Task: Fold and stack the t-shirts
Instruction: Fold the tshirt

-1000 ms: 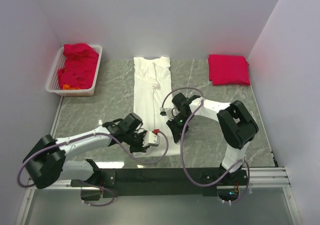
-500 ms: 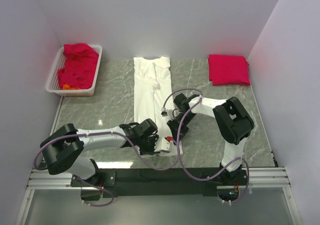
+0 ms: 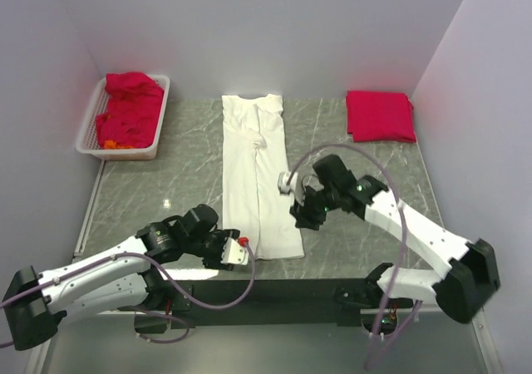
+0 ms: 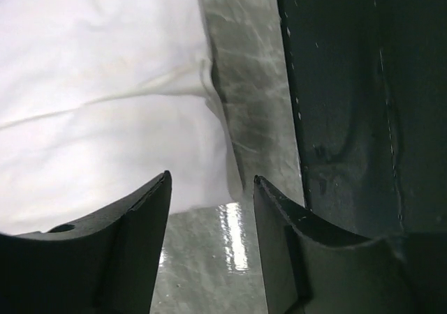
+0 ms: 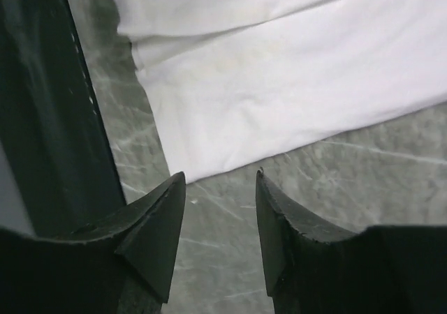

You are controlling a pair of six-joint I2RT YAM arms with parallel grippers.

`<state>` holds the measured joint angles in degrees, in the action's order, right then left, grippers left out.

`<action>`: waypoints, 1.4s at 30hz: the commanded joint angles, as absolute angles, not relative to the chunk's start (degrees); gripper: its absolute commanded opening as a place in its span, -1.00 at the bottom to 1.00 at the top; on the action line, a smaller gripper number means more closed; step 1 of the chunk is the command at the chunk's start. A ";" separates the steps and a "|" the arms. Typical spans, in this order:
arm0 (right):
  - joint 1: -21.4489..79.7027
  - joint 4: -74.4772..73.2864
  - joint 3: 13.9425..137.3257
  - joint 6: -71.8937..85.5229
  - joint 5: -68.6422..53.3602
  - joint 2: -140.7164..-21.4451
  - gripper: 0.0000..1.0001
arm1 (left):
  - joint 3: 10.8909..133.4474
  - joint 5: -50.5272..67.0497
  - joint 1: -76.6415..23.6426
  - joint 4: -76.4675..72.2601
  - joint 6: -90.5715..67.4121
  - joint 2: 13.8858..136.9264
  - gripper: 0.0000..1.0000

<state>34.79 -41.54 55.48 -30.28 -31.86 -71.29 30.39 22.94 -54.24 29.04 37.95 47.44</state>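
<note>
While left end effector hangs empty, jaws parted, just off near-left hem corner of long white lengthwise-folded t-shirt, right end effector also empty, jaws apart, beside shirt's right edge, near hem. Shirt mid grey marble tabletop, long axis running away from bases, collar far. Judgement: hem nearest both arms. Folded red t-shirt far right; white plastic basket of red garments far left.

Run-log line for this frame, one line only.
white t-shirt: long strip, flat | left end effector: open, at near-left hem corner | right end effector: open, beside near-right hem corner | folded red shirt: far right
</note>
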 commanded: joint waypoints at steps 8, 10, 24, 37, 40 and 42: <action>52.98 -30.24 35.35 -51.67 -15.04 -62.40 0.16 | 29.53 23.47 -55.46 27.33 46.39 58.70 0.26; 55.62 -27.87 33.50 -52.38 -13.37 -62.23 0.18 | 29.27 22.68 -55.72 27.51 47.28 59.32 0.25; 61.96 -15.73 25.75 -55.29 -3.60 -67.67 0.01 | 24.52 18.28 -57.04 23.91 54.58 61.61 0.13; 62.05 -22.40 32.07 -47.20 -6.41 -65.58 -1.00 | 24.96 17.49 -57.13 23.10 51.86 59.69 -0.99; 63.37 -26.09 33.48 -45.71 -7.82 -63.55 -1.00 | 27.41 20.73 -57.13 26.79 51.85 56.79 -0.99; 63.81 -28.46 34.27 -45.09 -9.13 -63.63 -1.00 | 28.91 24.06 -57.22 31.19 52.21 56.08 -0.99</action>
<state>62.76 -23.00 31.14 -47.70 -6.11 -65.30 25.43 18.72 -56.88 25.19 52.64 57.89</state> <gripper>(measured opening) 0.023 0.021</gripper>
